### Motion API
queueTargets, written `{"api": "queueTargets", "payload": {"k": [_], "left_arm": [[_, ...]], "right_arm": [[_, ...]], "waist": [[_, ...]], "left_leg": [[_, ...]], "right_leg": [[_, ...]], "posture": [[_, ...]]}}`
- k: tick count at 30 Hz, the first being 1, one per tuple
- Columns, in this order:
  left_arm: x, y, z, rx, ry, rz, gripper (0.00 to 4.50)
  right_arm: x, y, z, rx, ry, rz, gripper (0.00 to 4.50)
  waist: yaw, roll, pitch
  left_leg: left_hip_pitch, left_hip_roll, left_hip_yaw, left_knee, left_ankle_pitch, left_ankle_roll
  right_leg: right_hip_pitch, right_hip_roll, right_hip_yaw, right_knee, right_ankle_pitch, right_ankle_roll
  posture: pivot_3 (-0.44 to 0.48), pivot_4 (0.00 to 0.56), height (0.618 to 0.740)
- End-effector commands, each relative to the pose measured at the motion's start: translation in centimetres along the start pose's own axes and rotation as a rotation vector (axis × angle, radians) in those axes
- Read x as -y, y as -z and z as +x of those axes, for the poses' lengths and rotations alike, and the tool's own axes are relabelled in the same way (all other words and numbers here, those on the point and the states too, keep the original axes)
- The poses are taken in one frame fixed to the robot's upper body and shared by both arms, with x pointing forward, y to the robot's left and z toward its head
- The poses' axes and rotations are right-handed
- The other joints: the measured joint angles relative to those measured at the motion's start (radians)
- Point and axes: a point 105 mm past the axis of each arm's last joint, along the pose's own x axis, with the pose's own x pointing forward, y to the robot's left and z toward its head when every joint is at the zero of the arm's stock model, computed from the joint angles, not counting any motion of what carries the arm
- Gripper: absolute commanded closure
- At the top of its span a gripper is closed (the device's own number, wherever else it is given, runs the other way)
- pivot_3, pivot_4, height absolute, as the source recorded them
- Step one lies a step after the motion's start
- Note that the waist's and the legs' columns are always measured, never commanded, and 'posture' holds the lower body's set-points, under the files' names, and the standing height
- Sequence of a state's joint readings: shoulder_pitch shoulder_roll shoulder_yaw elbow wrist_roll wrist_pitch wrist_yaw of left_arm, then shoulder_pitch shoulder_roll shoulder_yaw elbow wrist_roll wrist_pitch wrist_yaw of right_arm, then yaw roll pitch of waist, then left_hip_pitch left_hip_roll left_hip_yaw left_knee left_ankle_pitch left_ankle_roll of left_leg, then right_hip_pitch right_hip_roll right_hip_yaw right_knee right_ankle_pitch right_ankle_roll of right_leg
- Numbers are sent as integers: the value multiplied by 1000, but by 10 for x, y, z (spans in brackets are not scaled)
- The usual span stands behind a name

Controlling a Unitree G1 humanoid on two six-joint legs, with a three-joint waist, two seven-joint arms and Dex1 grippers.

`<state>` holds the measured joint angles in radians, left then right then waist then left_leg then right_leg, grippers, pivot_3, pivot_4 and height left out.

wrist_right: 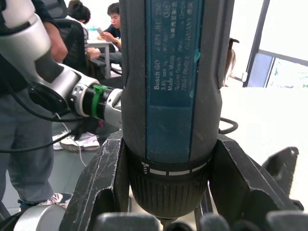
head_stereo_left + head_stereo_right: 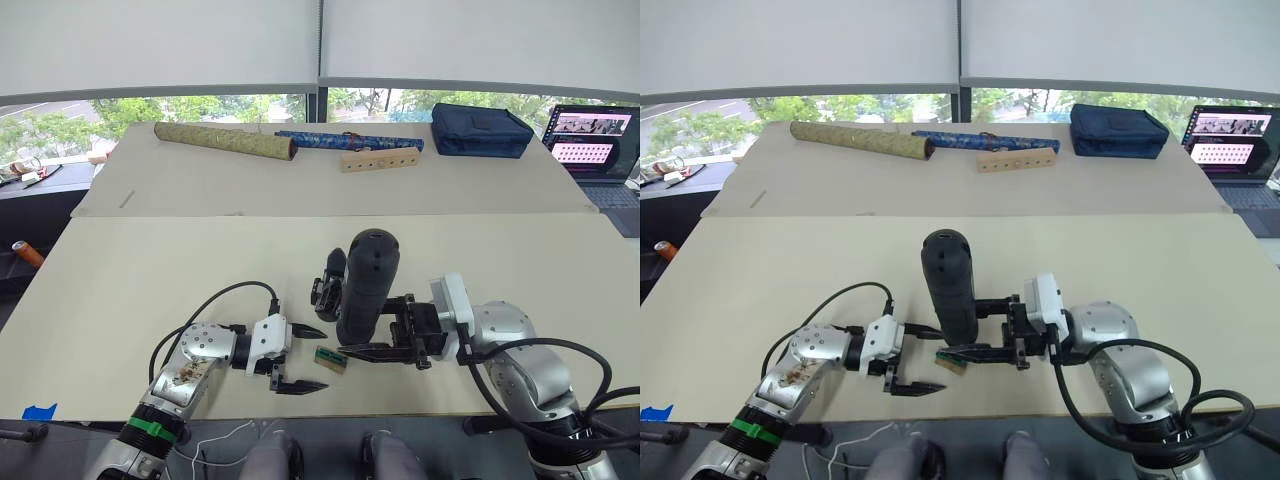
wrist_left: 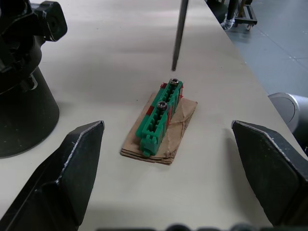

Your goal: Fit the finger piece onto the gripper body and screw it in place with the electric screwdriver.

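Observation:
The electric screwdriver (image 2: 366, 285), thick and black, stands upright near the table's front with its bit pointing down. My right gripper (image 2: 365, 325) is shut on its lower barrel. The thin bit (image 3: 178, 33) ends just above a small green-and-tan block (image 3: 161, 118) with two screw heads on top. My left gripper (image 2: 318, 359) is open, low over the table, and the block lies between its fingertips. The gripper body (image 2: 328, 283), black with a pointed finger sticking up, stands just behind the screwdriver. The finger piece is that pointed finger.
At the back lie a long olive rolled tube (image 2: 225, 141), a blue roll (image 2: 350, 139), a wooden strip with holes (image 2: 380, 160) and a navy bag (image 2: 480, 130). A laptop (image 2: 595, 140) sits far right. The table's front edge (image 2: 330, 412) is close. People sit beyond in the right wrist view.

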<state>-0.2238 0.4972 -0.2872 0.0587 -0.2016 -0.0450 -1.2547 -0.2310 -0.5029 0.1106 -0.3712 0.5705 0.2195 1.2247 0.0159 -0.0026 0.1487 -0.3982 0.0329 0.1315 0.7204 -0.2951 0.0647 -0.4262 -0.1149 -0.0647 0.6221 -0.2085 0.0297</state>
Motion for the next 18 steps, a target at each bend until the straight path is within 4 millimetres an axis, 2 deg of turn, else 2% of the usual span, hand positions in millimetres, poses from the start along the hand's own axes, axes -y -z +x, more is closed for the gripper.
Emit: {"api": "queueTargets", "payload": {"k": [1, 18], "left_arm": [[9, 6, 10, -3, 27, -33, 0], [13, 10, 10, -23, 32, -49, 0]], "right_arm": [[-2, -13, 4, 35, -29, -75, 2605], [-3, -8, 6, 21, -27, -73, 2605]], "waist": [[1, 0, 0], [2, 0, 0]], "left_leg": [[0, 0, 0, 0, 0, 0], [0, 0, -1, 0, 0, 1]], "right_leg": [[0, 0, 0, 0, 0, 0], [1, -1, 0, -1, 0, 0]], "posture": [[0, 150, 740], [0, 150, 740]]}}
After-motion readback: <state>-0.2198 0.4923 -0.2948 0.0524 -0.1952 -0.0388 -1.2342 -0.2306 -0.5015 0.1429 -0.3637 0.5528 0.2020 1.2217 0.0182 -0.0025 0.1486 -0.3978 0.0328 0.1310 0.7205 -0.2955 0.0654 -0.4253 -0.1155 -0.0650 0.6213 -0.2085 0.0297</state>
